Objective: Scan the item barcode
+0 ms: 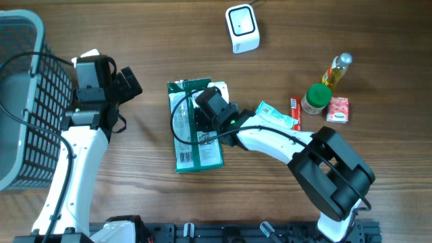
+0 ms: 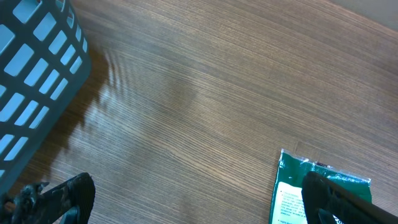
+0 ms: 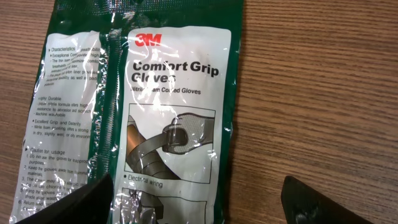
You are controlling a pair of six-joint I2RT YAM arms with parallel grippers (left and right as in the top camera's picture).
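The green glove package (image 1: 196,145) lies flat near the middle of the wooden table (image 1: 148,202), its long side running near to far. The right gripper (image 1: 204,113) hangs over its far half with the jaws spread wide and nothing between them.

In the right wrist view the package (image 3: 168,93) fills the left and middle of the frame, printed side up with "Comfort Grip Gloves" legible. One dark finger (image 3: 87,202) sits over the package's left panel of small print. The other finger (image 3: 317,199) is over bare wood just past the package's right edge. The right gripper (image 3: 199,208) thus straddles most of the pack's width. Whether either tip touches the film is hard to tell from this angle.

The left gripper (image 1: 128,82) is well to the left, beside the grey basket (image 1: 27,101), also fully released and empty. Its own camera shows the left gripper (image 2: 199,208) over bare table, with a corner of the package (image 2: 289,193) by the right fingertip.

The white scanner (image 1: 241,28) stands at the far edge, well apart from the package. A bottle (image 1: 336,69), a green-lidded jar (image 1: 316,98) and small packets (image 1: 337,109) cluster at the right.
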